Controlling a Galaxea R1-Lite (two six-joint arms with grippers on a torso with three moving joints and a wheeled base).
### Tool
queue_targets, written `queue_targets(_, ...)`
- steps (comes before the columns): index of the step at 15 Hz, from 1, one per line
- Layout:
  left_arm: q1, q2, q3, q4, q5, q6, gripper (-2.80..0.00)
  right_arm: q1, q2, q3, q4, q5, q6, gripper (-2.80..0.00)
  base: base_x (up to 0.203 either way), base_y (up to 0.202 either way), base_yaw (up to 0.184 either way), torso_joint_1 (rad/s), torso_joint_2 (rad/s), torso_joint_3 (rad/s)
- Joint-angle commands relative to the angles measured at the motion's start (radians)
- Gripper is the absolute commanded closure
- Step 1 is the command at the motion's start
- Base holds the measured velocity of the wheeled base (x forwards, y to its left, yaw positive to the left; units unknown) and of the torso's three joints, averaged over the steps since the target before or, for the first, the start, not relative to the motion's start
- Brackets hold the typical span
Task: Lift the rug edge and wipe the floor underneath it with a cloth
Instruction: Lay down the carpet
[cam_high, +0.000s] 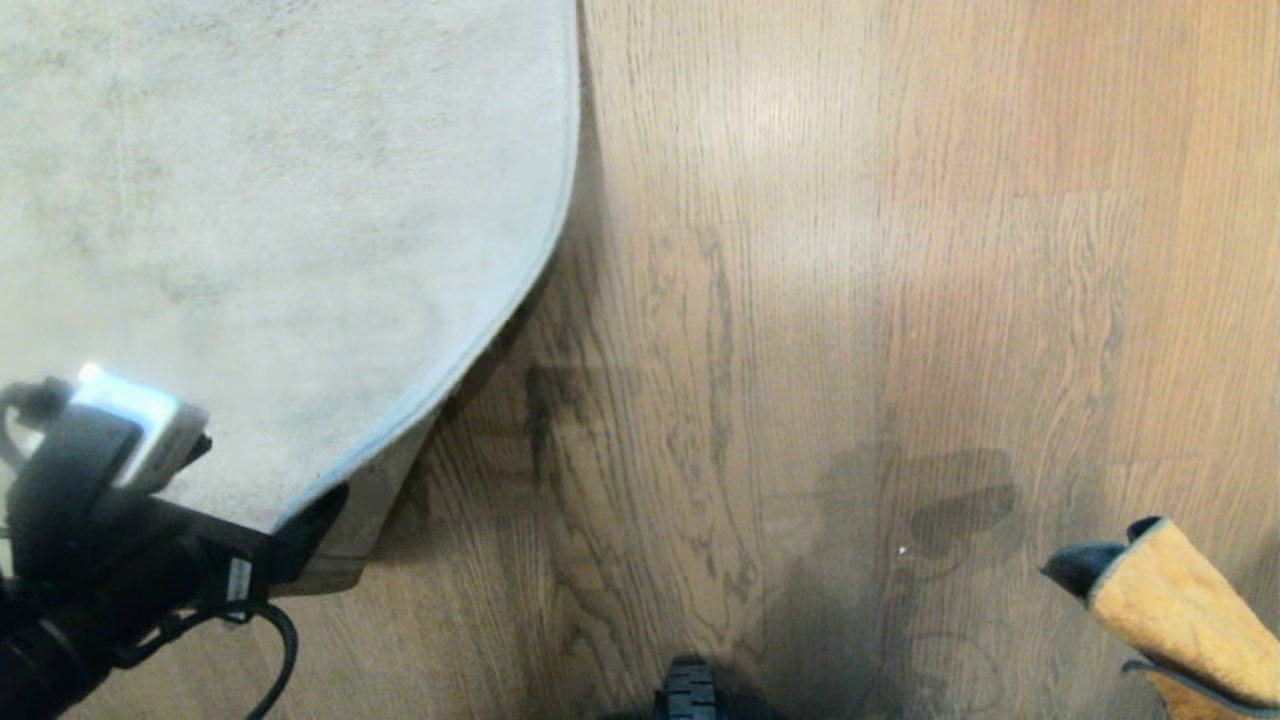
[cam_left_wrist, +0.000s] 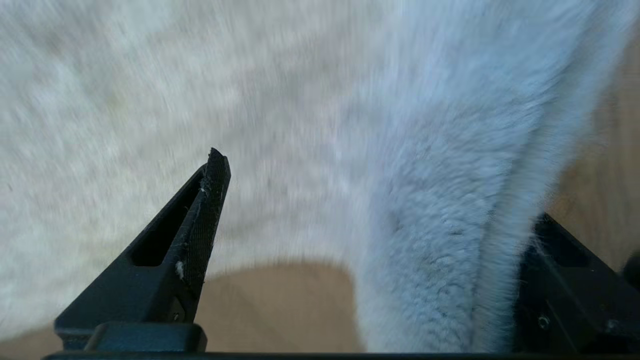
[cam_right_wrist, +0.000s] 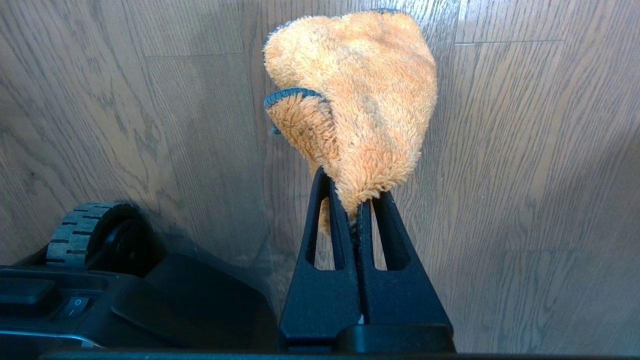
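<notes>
the left gripper (cam_left_wrist: 370, 200) is sitting at the near corner of the rug edge (cam_high: 480, 340), its fingers (cam_left_wrist: 212, 200) spread wide with the pale pile running between them, touching the far finger but not pinched. that corner is riding a little off the floor (cam_high: 800, 300), showing tan backing and shadow beneath, so the step in hand looks like either letting the rug go or setting up a fresh grip; i cannot tell which. the right gripper (cam_right_wrist: 357, 205) is hanging well apart on the other side, fingers pressed together on the orange cloth (cam_right_wrist: 360, 95), which is dangling above bare planks. if wiping is still to come, the left fingers need closing on the border and lifting before the cloth goes under. a base wheel (cam_high: 690, 690) is sitting near the bottom between the arms, and a cable (cam_high: 280, 640) is looping under the left wrist.
</notes>
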Motion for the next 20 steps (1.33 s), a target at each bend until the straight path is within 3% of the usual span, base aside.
queue_targets(1, -0.012, -0.017, 0.005, -0.047, 0.003, 0.004, -2.80, 0.000, 0.001, 0.000, 0.001, 0.000, -0.001, 0.00, 0.000, 0.000, 0.000, 0.000, 0.00, 0.000)
queue_targets(12, -0.078, -0.115, 0.023, -0.049, 0.001, -0.051, -2.80, 0.000, 0.001, 0.000, 0.001, 0.000, -0.001, 0.00, 0.000, 0.000, 0.000, 0.000, 0.00, 0.000)
queue_targets(20, -0.084, -0.126, 0.006, -0.044, 0.001, -0.058, -2.80, 0.000, 0.001, 0.000, 0.001, 0.000, -0.001, 0.00, 0.000, 0.000, 0.000, 0.000, 0.00, 0.000)
